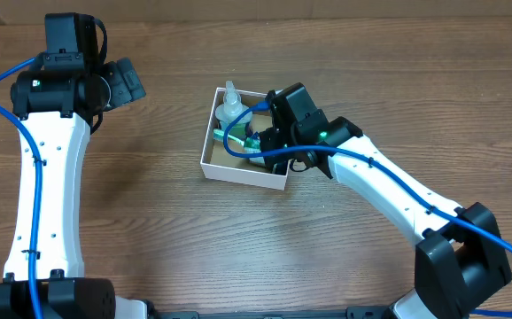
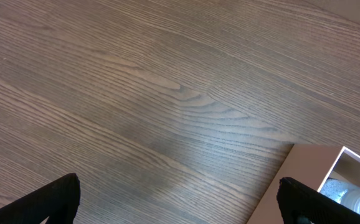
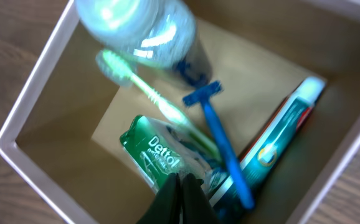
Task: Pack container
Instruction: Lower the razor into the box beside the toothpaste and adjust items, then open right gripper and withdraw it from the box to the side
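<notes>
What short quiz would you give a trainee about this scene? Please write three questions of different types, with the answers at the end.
1. True or false: the left gripper is open over the bare table, beside the container.
2. Which item lies inside the container? A) a blue razor B) a pair of scissors C) a comb
3. Fill in: the right gripper is shut, with its tips at the green packet labelled ____.

Key: 1 true; 2 A; 3 Dettol.

Robotics lab, wood-grain table (image 1: 194,257), cabled left arm (image 1: 48,195), right arm (image 1: 389,190)
</notes>
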`<control>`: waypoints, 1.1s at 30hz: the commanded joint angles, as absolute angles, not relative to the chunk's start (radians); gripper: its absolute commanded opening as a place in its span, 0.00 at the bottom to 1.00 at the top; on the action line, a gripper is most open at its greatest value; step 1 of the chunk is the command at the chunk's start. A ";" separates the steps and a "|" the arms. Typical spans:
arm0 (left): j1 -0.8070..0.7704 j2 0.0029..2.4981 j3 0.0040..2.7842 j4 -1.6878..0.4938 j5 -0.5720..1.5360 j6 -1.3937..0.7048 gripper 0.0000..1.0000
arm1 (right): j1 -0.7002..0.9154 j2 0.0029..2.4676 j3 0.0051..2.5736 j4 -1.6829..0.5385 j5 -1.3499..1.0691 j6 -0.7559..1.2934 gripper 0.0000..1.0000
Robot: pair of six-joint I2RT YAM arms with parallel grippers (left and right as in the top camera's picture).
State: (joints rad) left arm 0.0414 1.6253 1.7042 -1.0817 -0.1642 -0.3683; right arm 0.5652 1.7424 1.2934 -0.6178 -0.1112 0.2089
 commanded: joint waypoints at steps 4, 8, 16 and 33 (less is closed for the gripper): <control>0.046 1.621 1.716 -1.081 -0.164 -0.389 1.00 | 0.565 1.745 1.340 -0.580 -0.045 0.208 1.00; 0.046 1.621 1.716 -1.081 -0.164 -0.389 1.00 | 0.559 1.745 1.340 -0.570 -0.045 0.209 1.00; 0.046 1.621 1.716 -1.081 -0.164 -0.389 1.00 | 0.488 1.648 1.343 -0.633 -0.045 0.277 1.00; 0.046 1.621 1.716 -1.081 -0.164 -0.389 1.00 | 0.148 1.415 1.343 -0.979 0.093 0.307 1.00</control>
